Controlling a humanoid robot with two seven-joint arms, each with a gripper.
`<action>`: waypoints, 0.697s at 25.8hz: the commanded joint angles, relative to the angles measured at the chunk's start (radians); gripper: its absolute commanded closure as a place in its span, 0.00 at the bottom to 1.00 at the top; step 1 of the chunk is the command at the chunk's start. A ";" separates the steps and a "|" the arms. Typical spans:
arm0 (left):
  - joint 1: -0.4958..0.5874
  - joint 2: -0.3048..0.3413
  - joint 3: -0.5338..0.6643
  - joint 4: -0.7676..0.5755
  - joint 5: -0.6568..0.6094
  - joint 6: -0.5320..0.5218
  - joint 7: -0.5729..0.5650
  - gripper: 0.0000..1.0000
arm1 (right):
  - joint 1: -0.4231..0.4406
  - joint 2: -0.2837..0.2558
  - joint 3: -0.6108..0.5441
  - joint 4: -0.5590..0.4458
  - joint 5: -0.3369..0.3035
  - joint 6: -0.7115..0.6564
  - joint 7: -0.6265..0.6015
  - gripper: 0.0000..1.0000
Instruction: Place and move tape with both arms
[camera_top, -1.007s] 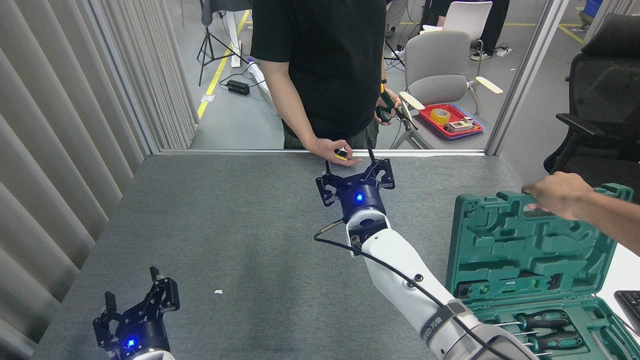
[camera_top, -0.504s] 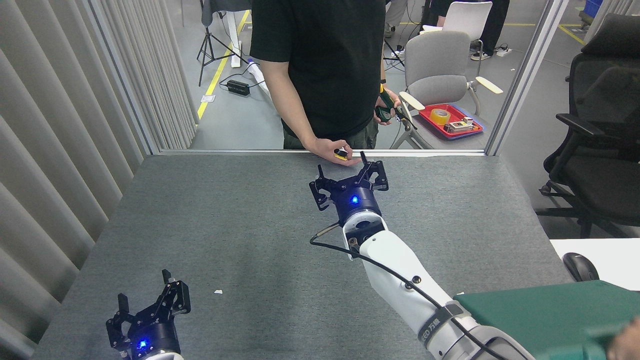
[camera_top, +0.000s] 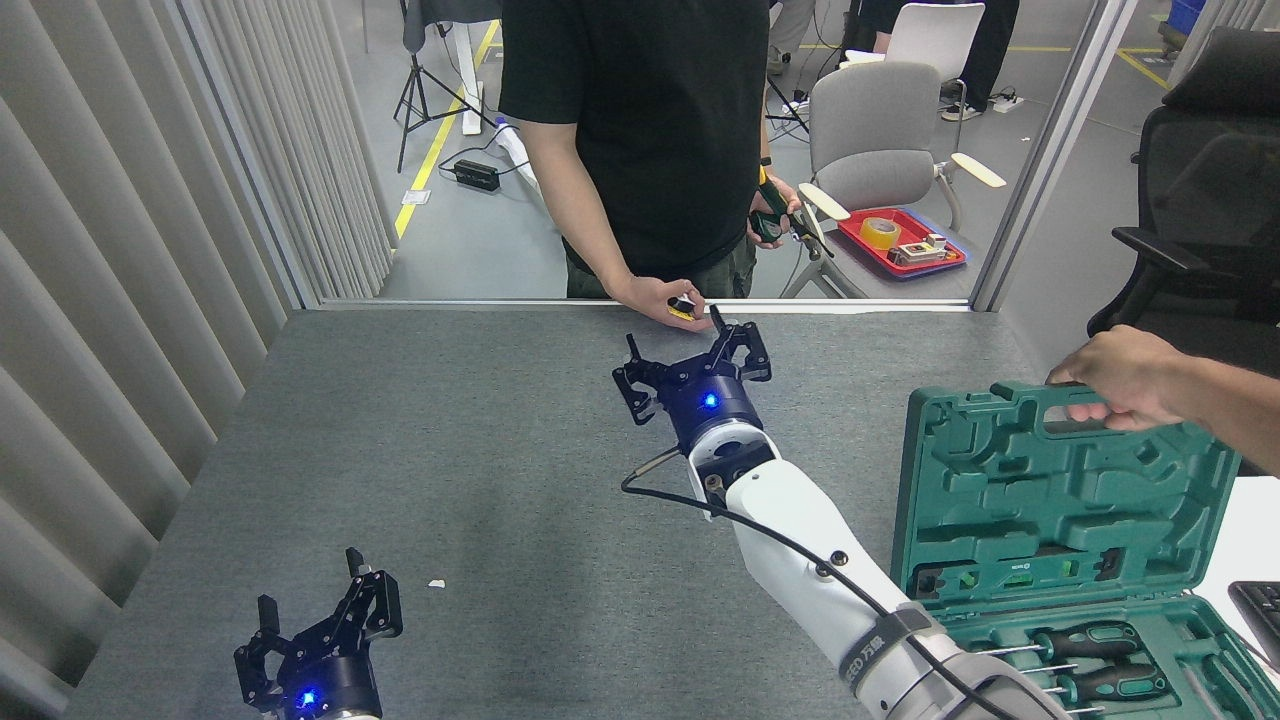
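My right gripper (camera_top: 688, 352) is open over the far middle of the grey table (camera_top: 450, 430), its fingers spread just short of a person's hand (camera_top: 655, 296). That hand rests on the far table edge and holds a small black and yellow object (camera_top: 683, 307); I cannot tell whether it is the tape. A yellow roll of tape (camera_top: 880, 232) lies in a red tray (camera_top: 945, 264) on a chair beyond the table. Near the front left edge my left gripper (camera_top: 312, 602) is open and holds nothing.
An open green tool case (camera_top: 1060, 480) with screwdrivers stands at the right, its lid held up by another person's hand (camera_top: 1125, 375). The person in black stands at the far edge. Slatted panels line the left side. A small white scrap (camera_top: 436, 583) lies on the table.
My right gripper has shifted a little left and back from the person's hand. My left gripper has moved right. The green case, closed and swung aside half a second ago, stands open at the right again.
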 joint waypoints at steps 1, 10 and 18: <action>0.000 0.008 0.000 -0.026 0.003 0.000 -0.008 0.01 | -0.001 0.009 -0.048 0.000 -0.001 0.052 -0.013 0.00; 0.012 0.000 0.002 0.000 0.003 0.001 -0.001 0.01 | -0.008 0.006 -0.079 0.000 -0.075 0.028 -0.014 0.00; -0.005 -0.029 -0.004 0.054 0.000 0.003 0.035 0.01 | -0.035 0.000 -0.082 -0.002 -0.084 0.024 0.000 0.00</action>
